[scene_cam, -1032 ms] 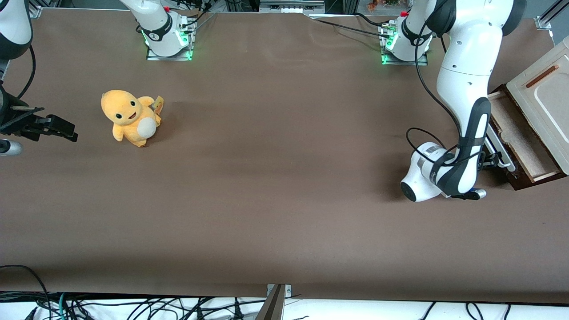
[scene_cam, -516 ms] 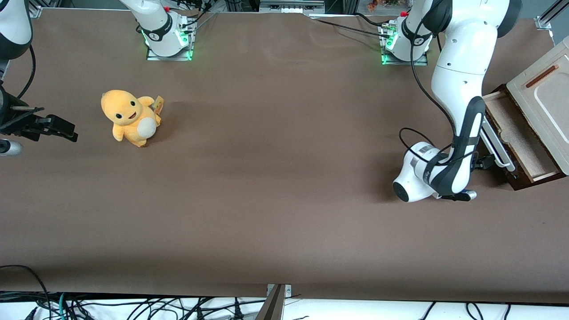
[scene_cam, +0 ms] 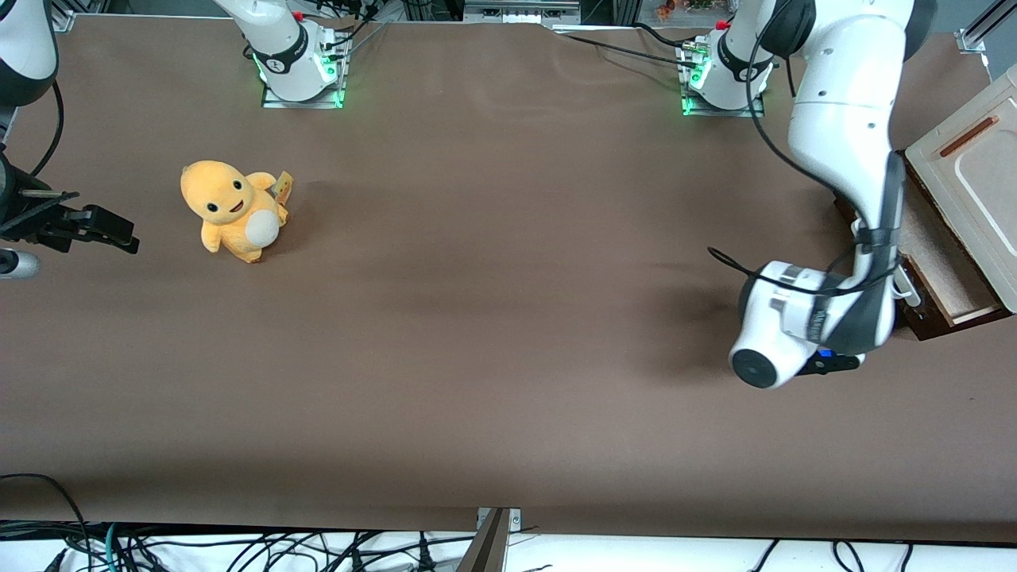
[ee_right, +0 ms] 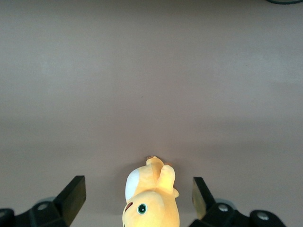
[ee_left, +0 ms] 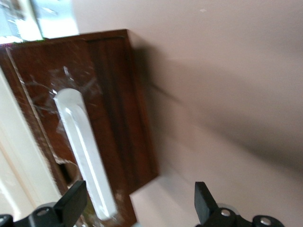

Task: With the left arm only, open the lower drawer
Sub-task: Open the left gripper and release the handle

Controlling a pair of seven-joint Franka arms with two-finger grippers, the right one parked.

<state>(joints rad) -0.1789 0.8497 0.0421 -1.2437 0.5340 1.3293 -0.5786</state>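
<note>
The lower drawer (ee_left: 102, 118), a rigid wooden box standing part-open under the cream cabinet (scene_cam: 973, 171) at the working arm's end of the tabletop (scene_cam: 493, 318), probably slides stiffly and is best hooked by its smooth white bar handle (ee_left: 85, 151), which the hand (ee_left: 137, 208) faces with fingers spread wide and holding nothing.

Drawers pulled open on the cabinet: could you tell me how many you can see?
1. The lower drawer is pulled out under the cabinet top, at the working arm's end of the table. The open end effector hovers by its white handle. Others may be hidden.
</note>
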